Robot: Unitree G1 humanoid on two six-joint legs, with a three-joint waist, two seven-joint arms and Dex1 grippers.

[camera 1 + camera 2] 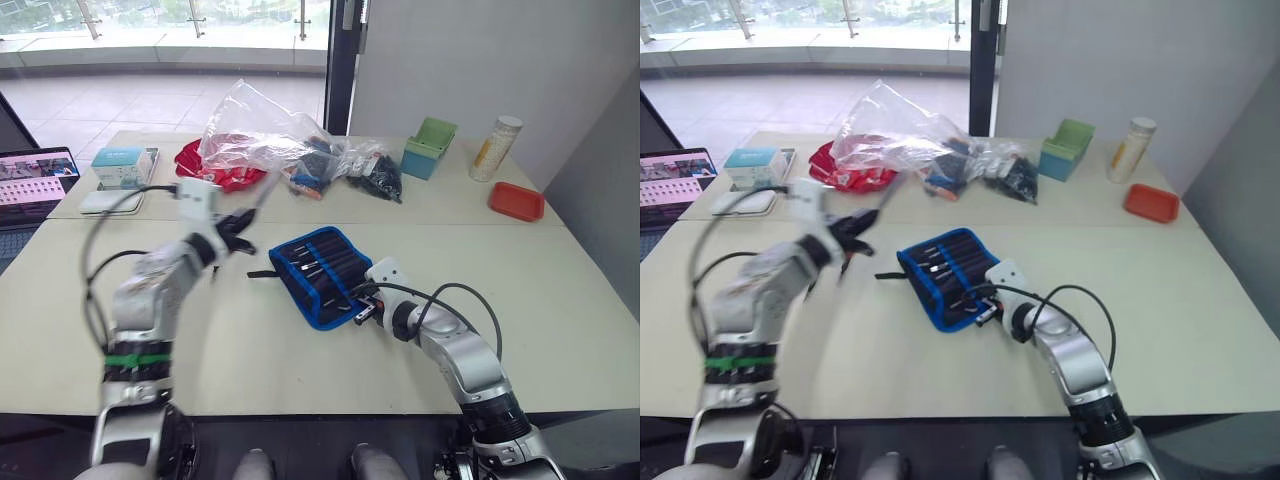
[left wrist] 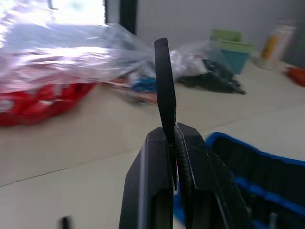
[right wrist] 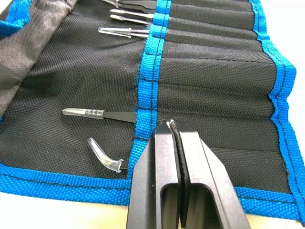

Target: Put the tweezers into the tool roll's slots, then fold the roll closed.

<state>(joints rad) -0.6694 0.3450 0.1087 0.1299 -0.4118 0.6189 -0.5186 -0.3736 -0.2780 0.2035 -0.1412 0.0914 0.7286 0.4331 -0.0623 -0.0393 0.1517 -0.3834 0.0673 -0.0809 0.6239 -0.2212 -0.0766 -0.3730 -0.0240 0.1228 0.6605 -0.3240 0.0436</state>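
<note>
Mid-frame, the tool roll (image 1: 322,274) lies open with several tweezers (image 3: 125,32) slotted. The left gripper (image 2: 172,138) pinches another; the right gripper (image 3: 176,143), pressed together, rests on it. Folding remains.

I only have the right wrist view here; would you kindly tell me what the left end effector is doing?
Observer: The left end effector is shut on a slim black pair of tweezers.
Operator: Thank you. Where is it relative to the roll?
Observer: It is held up above the table, to the left of the open tool roll.
Operator: And is the strap free?
Observer: Yes, the strap lies flat on the table off the roll's left edge, with nothing on it.
</note>
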